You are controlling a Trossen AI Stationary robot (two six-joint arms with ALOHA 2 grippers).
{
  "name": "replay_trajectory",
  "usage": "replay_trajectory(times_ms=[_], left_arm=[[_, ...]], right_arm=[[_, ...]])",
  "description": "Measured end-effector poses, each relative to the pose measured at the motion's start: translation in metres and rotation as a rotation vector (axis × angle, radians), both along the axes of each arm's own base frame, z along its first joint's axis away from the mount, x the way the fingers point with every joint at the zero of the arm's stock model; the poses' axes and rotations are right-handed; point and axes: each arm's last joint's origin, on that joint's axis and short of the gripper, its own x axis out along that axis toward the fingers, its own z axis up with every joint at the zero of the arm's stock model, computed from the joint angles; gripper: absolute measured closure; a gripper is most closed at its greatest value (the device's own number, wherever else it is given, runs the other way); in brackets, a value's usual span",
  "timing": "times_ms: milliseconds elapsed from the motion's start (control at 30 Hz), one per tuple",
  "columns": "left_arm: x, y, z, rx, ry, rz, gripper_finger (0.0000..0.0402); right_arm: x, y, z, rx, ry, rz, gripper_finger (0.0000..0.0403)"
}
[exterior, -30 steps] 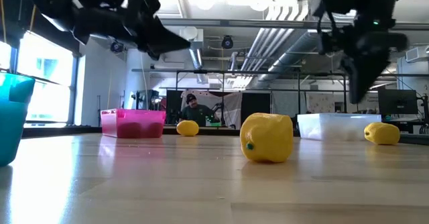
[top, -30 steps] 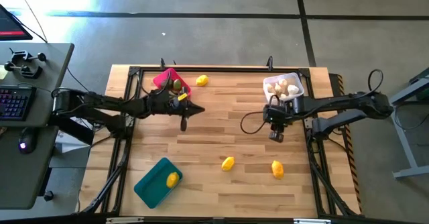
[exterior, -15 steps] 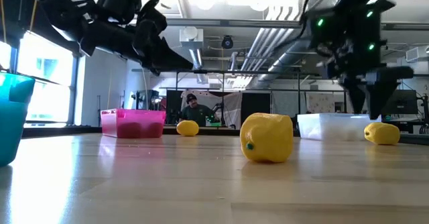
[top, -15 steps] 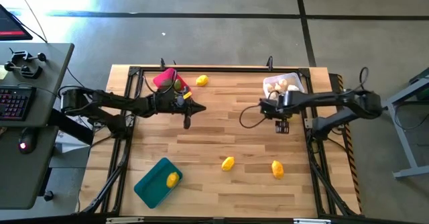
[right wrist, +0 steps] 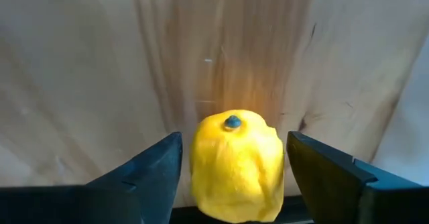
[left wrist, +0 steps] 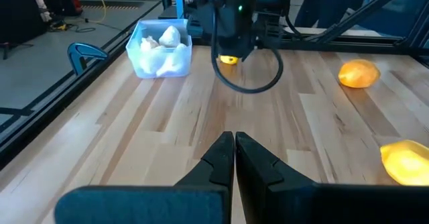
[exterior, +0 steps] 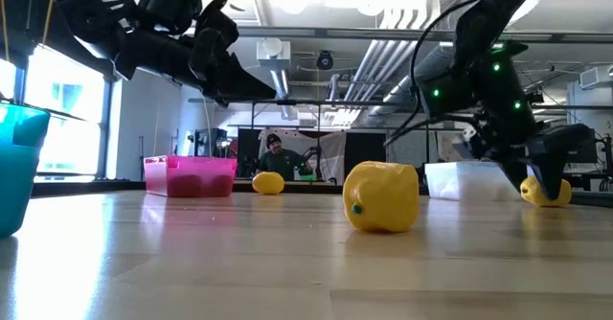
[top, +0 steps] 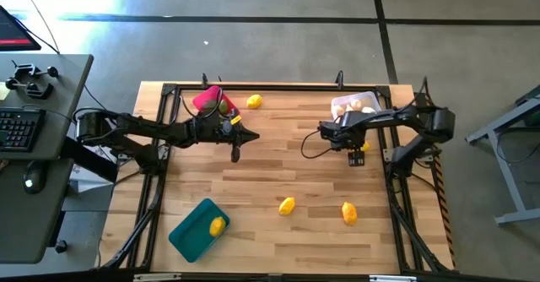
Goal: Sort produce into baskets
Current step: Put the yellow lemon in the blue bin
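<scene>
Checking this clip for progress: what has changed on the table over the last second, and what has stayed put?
The right gripper swung from mid-table back toward the whitish basket and came down over a lemon beside it, fingers open on either side, not yet closed. The left gripper shifted only slightly at first and is shut on nothing near the pink basket. The teal basket and the loose lemons have not moved.

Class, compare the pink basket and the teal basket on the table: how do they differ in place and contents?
The pink basket sits at the table's far edge, beside the left arm; the teal basket lies near the front edge, turned at an angle. The pink basket holds green produce; the teal basket holds one lemon. Both are small, shallow and rectangular.
</scene>
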Motion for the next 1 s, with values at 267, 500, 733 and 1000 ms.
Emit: replay_trajectory(times_ms=[267, 500, 733, 1000], left_arm=[[-0.009, 0.005, -0.008, -0.007, -0.018, 0.053, 0.0401], [-0.033, 0.01, -0.019, -0.094, -0.174, 0.051, 0.0401], [-0.032, 0.009, -0.018, -0.15, -0.182, 0.008, 0.0401], [-0.031, 0.008, -0.017, -0.15, -0.193, 0.004, 0.0401]], right_arm=[[0.003, -0.007, -0.001, 0.01, -0.063, -0.022, 0.0259], [0.02, -0.007, 0.026, 0.018, -0.446, -0.161, 0.0289], [0.066, -0.005, 0.069, -0.045, -1.104, -0.084, 0.0289], [0.109, 0.002, 0.092, -0.074, -1.593, 0.059, 0.0288]])
